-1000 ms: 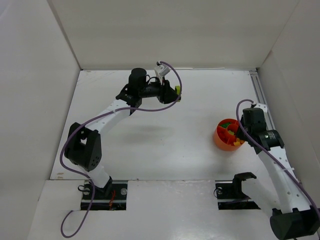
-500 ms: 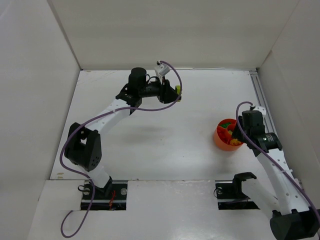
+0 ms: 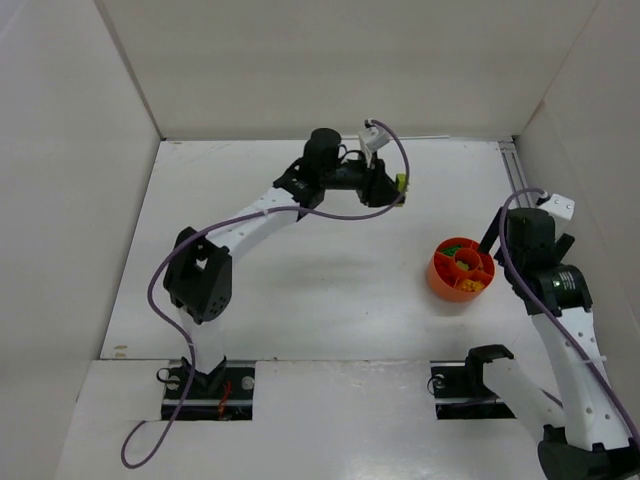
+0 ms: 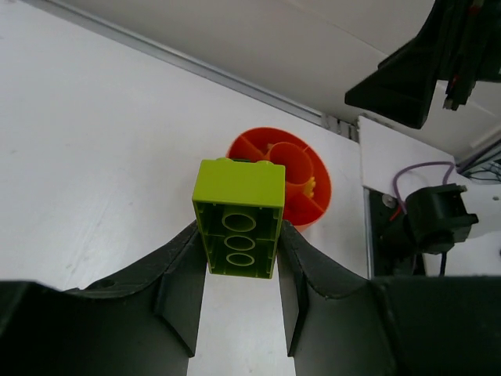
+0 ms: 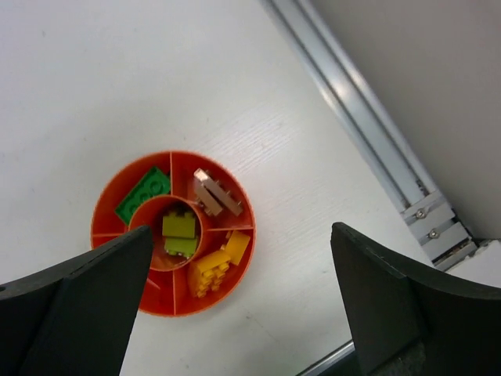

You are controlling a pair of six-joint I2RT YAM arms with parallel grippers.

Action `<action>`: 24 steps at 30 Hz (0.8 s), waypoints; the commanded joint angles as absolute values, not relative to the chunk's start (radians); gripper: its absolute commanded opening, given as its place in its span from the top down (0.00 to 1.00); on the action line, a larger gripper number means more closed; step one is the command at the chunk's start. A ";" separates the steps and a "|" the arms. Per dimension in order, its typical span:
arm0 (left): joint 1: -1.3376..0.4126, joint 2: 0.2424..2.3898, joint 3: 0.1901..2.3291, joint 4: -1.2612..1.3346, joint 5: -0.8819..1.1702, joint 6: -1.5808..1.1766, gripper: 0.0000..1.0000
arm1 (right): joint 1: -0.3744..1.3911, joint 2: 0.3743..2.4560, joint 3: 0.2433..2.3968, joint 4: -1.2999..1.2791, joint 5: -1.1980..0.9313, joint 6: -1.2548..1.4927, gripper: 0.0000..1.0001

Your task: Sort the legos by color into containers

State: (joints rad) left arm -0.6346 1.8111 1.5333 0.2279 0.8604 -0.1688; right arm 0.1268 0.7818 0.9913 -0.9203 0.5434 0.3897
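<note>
A lime green lego sits clamped between my left gripper's fingers, hollow underside toward the camera. In the top view this gripper hangs over the far middle of the table, up and left of the container. The container is a round orange divided bowl, also visible past the held brick. My right gripper stands wide open and empty, high above the bowl and slightly to its right. In the bowl lie a dark green lego, a brown one, lime ones in the centre cup and yellow ones.
A metal rail runs along the table's right edge, close behind the bowl. White walls enclose the table at the back and both sides. The right arm looms above the bowl in the left wrist view.
My left arm has swung right toward the bowl, still holding the lime green lego. My right gripper has opened wide and drawn up and back off the bowl.
</note>
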 commanded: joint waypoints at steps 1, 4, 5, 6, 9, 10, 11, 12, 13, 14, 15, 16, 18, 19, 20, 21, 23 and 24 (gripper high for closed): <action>-0.713 1.865 1.627 0.294 0.877 -0.216 1.00 | 0.118 0.759 1.078 -0.971 0.666 0.408 0.00; -0.770 1.933 1.678 0.327 0.835 -0.273 1.00 | 0.118 0.741 1.117 -0.995 0.724 0.408 0.00; -0.787 1.948 1.693 0.327 0.813 -0.284 1.00 | 0.118 0.730 1.146 -1.015 0.742 0.408 0.00; -0.805 1.975 1.709 0.327 0.777 -0.284 1.00 | 0.118 0.718 1.157 -1.025 0.761 0.408 0.00; -0.899 2.012 1.772 0.286 0.587 -0.226 1.00 | 0.118 0.683 1.178 -1.035 0.795 0.390 0.00; -0.922 2.041 1.790 0.272 0.510 -0.212 1.00 | 0.118 0.674 1.178 -1.035 0.795 0.377 0.00; -0.957 2.054 1.817 0.272 0.487 -0.203 1.00 | 0.118 0.673 1.178 -1.026 0.795 0.365 0.00; -0.968 2.065 1.827 0.262 0.470 -0.202 1.00 | 0.118 0.661 1.178 -1.026 0.804 0.354 0.00; -0.968 2.075 1.827 0.262 0.454 -0.202 1.00 | 0.118 0.661 1.178 -1.026 0.804 0.335 0.00; -0.979 2.091 1.838 0.262 0.454 -0.212 1.00 | 0.118 0.661 1.178 -1.026 0.804 0.334 0.00; -0.979 2.100 1.847 0.273 0.454 -0.212 0.99 | 0.118 0.651 1.167 -1.026 0.804 0.334 0.00; -0.979 2.109 1.856 0.273 0.454 -0.212 0.99 | 0.118 0.640 1.167 -1.014 0.792 0.324 0.00; -0.991 2.149 1.900 0.256 0.440 -0.212 0.97 | 0.118 0.640 1.140 -0.994 0.769 0.314 0.00; -1.006 2.163 1.917 0.238 0.430 -0.203 0.97 | 0.118 0.629 1.140 -0.994 0.769 0.314 0.00; -1.006 2.192 1.933 0.229 0.420 -0.202 0.97 | 0.118 0.629 1.140 -0.983 0.758 0.301 0.00; -1.021 2.206 1.956 0.229 0.394 -0.189 0.97 | 0.118 0.629 1.140 -0.983 0.758 0.301 0.00; -1.032 2.217 1.966 0.216 0.373 -0.189 0.97 | 0.118 0.629 1.140 -0.973 0.758 0.291 0.00; -1.032 2.230 1.967 0.216 0.359 -0.189 0.97 | 0.118 0.629 1.140 -0.973 0.758 0.291 0.00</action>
